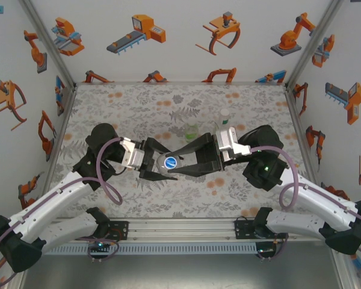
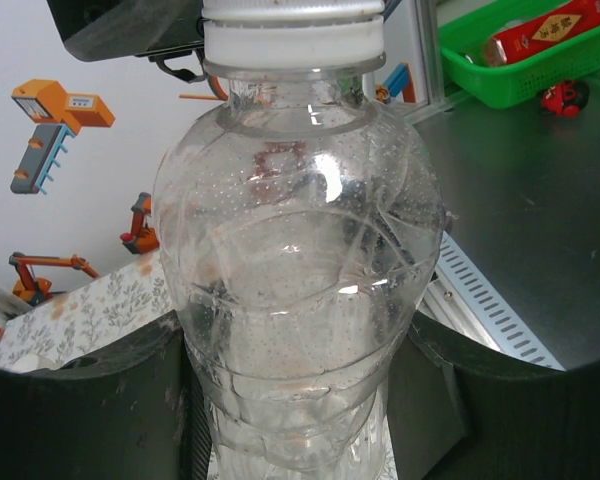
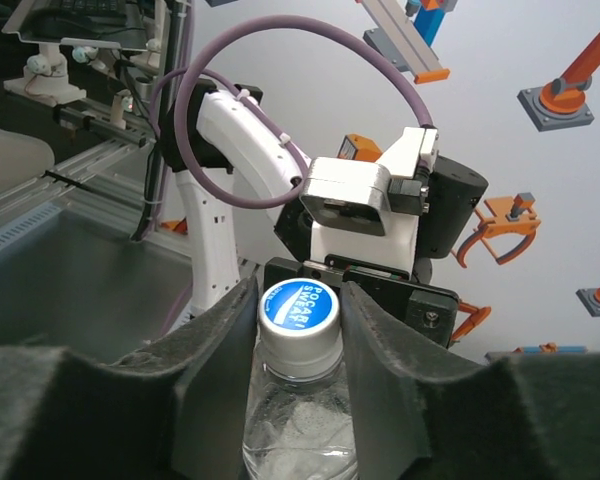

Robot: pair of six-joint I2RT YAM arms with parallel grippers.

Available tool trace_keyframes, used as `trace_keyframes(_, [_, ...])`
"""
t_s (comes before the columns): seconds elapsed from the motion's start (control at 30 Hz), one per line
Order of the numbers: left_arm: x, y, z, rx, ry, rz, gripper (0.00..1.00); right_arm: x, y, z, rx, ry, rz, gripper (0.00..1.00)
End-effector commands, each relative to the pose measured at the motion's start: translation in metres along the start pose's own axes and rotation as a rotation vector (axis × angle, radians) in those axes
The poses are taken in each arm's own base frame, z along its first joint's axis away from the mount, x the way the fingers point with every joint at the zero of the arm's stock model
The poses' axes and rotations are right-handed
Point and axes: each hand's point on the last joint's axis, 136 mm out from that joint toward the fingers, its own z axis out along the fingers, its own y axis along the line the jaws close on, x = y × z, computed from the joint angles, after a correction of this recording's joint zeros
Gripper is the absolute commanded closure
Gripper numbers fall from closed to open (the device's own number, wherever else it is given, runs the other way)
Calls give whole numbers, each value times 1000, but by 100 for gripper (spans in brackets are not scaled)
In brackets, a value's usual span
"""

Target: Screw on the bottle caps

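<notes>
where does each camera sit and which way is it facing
Top external: above and behind the robot, facing down at the table; left gripper and right gripper meet at the blue cap.
Left wrist: on the left arm, facing right along its fingers at the clear bottle they clamp.
Right wrist: on the right arm, facing left along its fingers, closed on the blue cap, left arm beyond.
Shared: both wrist views show the clear bottle and blue cap.

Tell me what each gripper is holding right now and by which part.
The left gripper grips the clear bottle by its middle; right gripper is shut on its blue cap.
</notes>
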Motion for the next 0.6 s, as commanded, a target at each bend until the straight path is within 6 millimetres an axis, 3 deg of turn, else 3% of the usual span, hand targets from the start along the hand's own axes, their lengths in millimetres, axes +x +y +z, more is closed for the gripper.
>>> trace_keyframes(0.0, [-17, 0, 0, 16, -24, 52, 100, -13, 5, -3, -17, -21, -43, 68])
trace_keyframes(0.17, [-13, 9, -1, -50, -5, 63, 100, -5, -9, -5, 75, 6, -53, 100])
trace_keyframes(0.4, [17, 61, -15, -397, 86, 82, 100, 19, -62, -20, 401, 52, -71, 100])
trace_keyframes(0.57, [28, 90, -30, -597, 94, 75, 100, 31, -100, -36, 640, 13, -42, 100])
